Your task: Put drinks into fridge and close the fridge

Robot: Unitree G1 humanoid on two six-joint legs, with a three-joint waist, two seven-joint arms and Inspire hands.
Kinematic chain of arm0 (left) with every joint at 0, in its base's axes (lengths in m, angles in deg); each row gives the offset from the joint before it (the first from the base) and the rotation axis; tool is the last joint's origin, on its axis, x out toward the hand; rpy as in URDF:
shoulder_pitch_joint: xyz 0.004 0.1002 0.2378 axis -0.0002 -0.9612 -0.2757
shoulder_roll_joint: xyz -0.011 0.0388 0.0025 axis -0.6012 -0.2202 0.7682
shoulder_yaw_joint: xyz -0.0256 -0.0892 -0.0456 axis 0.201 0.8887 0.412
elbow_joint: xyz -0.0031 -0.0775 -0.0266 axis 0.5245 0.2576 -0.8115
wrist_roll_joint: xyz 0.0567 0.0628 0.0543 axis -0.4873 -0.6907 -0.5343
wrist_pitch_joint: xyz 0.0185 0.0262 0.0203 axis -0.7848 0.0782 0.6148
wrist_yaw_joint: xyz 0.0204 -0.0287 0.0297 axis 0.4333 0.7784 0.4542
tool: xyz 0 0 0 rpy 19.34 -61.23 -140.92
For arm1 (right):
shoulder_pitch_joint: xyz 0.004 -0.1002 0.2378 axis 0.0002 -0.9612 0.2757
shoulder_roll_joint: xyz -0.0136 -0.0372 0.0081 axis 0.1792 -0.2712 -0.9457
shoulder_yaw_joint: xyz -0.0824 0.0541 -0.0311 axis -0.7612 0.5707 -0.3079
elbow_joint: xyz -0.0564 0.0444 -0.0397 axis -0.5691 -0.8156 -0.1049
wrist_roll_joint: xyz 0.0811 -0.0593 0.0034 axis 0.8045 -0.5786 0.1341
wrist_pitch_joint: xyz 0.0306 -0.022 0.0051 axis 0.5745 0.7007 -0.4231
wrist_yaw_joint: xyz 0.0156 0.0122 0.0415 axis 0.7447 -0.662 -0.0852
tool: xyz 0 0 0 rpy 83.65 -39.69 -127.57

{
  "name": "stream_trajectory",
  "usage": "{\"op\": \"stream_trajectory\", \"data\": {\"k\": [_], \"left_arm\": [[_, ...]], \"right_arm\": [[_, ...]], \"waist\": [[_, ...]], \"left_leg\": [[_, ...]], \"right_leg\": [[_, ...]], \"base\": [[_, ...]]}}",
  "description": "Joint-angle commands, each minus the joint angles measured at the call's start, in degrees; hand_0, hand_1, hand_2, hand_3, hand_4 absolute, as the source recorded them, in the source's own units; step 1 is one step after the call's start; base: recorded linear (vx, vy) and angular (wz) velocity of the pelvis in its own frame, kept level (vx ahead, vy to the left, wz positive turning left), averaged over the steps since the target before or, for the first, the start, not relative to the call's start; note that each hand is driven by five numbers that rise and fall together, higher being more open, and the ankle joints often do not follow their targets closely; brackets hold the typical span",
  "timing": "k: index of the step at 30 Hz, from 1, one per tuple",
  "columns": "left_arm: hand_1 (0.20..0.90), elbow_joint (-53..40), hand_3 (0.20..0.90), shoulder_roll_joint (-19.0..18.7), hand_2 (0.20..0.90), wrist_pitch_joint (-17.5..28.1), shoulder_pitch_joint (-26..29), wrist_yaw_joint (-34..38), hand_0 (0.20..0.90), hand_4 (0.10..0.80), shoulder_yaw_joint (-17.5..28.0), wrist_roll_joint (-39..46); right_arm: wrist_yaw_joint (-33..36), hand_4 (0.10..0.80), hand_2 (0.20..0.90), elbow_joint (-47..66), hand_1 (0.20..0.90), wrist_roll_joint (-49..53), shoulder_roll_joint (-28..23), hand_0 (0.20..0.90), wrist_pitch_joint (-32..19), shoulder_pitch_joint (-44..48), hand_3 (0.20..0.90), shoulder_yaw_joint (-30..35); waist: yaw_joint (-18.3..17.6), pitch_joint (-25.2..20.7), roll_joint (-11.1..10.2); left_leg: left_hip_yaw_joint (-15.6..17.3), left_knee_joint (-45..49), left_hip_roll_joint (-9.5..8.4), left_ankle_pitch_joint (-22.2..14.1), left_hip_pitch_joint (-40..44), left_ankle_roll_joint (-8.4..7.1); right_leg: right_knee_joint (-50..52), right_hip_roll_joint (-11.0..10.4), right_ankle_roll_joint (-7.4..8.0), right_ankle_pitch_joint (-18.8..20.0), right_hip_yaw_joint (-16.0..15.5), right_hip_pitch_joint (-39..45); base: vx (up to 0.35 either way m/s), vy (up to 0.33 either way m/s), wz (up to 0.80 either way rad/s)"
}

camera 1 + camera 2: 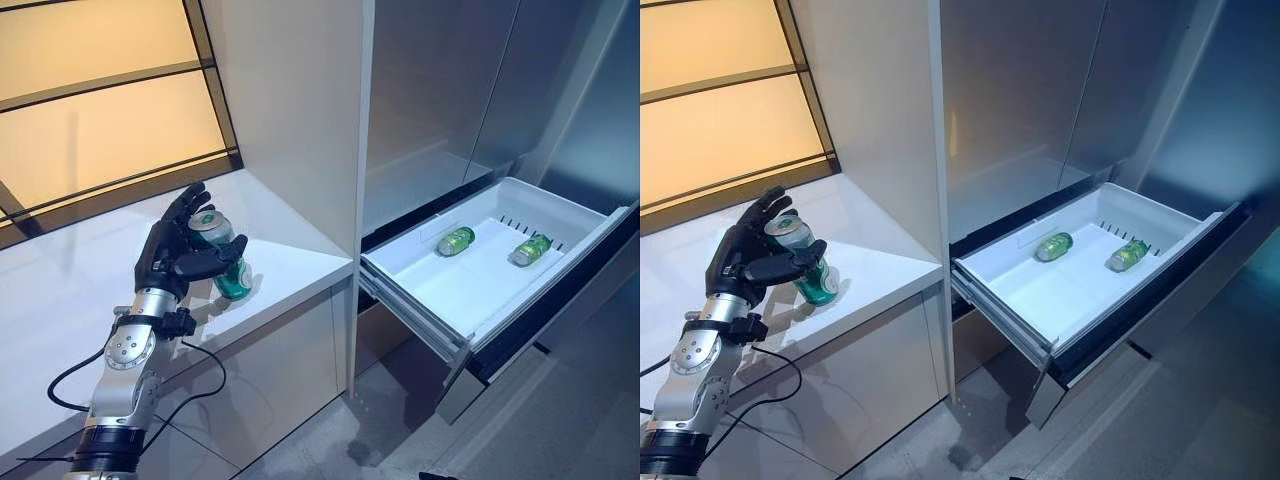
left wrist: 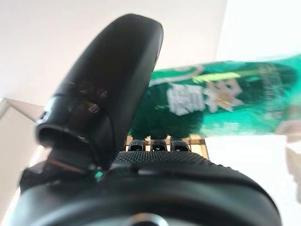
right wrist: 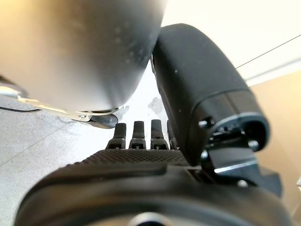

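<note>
Drawer (image 1: 560, 205) of the fridge stands pulled out in the left eye view, with two green drinks lying on their sides inside, one (image 1: 455, 241) nearer the fridge, the other (image 1: 530, 249) toward the drawer's front. On the white worktop (image 1: 290, 265), the left hand (image 1: 175, 250) is open around a standing green can (image 1: 225, 255), fingers and thumb not yet closed on it.

Left wrist view: the thumb (image 2: 108, 89) crosses the can.

Right wrist view: the right hand (image 3: 155, 183) shows relaxed, holding nothing.
</note>
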Motion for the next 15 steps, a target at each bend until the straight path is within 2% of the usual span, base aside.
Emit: {"op": "stream_trajectory", "data": {"k": [1,15], "left_arm": [[0.900,-0.5,0.900,-4.1,0.900,4.5,8.4,2.5,0.900,0.800,3.3,-0.7],[0.900,1.0,0.900,-3.9,0.900,4.7,10.7,2.3,0.900,0.800,3.6,3.1]], "right_arm": [[-1.7,0.800,0.900,-2.4,0.900,-1.9,-0.8,0.900,0.5,1.3,0.900,-0.5],[-1.4,0.800,0.900,-1.6,0.900,-2.0,-0.8,0.900,1.0,1.1,0.900,-0.8]], "waist": [[-1.0,-0.6,0.3],[-1.9,-0.6,0.3]], "left_leg": [[2.2,0.9,-1.22,-4.8,1.2,-0.07],[2.8,1.0,-1.12,-5.0,1.4,-0.03]], "right_leg": [[4.9,0.5,3.14,-4.2,2.2,-2.5],[5.3,0.6,3.10,-4.3,2.9,-2.7]], "base": [[0.000,0.000,0.00],[0.004,0.001,-0.01]]}}
